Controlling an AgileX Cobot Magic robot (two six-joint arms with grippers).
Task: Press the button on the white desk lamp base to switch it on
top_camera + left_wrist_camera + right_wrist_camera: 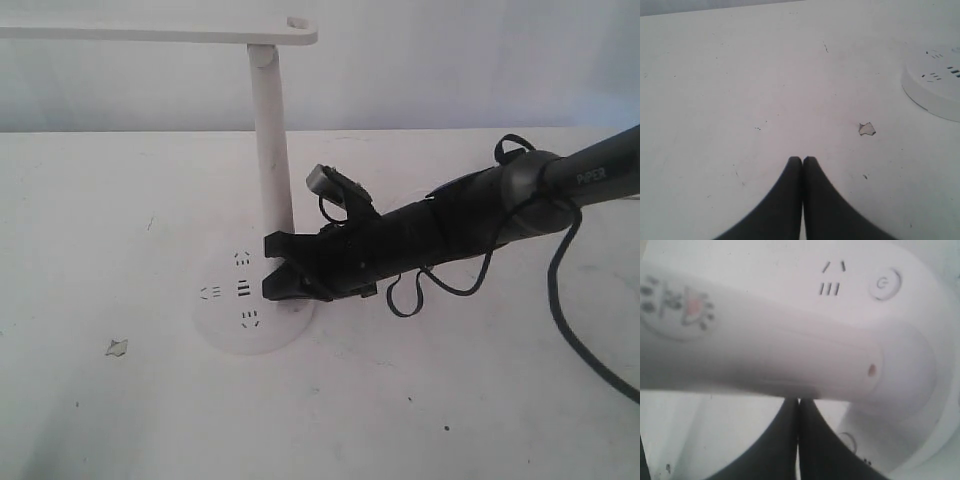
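The white desk lamp base [225, 330] is a round flat disc with dark socket slots, and its tall white stem [272, 150] rises to a flat head. My right gripper [272, 267] reaches in from the right, low over the base at the foot of the stem. In the right wrist view its fingers [790, 440] are shut together with nothing between them, their tips [799, 401] against the stem [765, 345]. The button [885, 284], a ringed round disc, lies on the base [920, 405] beyond the stem. A second faint ring [850, 442] shows beside one finger. My left gripper [802, 160] is shut over bare table.
A small torn scrap [117, 347] lies on the white table [450, 400] left of the base, also seen in the left wrist view as a scrap [867, 129]. The base rim [935, 100] shows there too. Black cables [420, 290] hang under the right arm.
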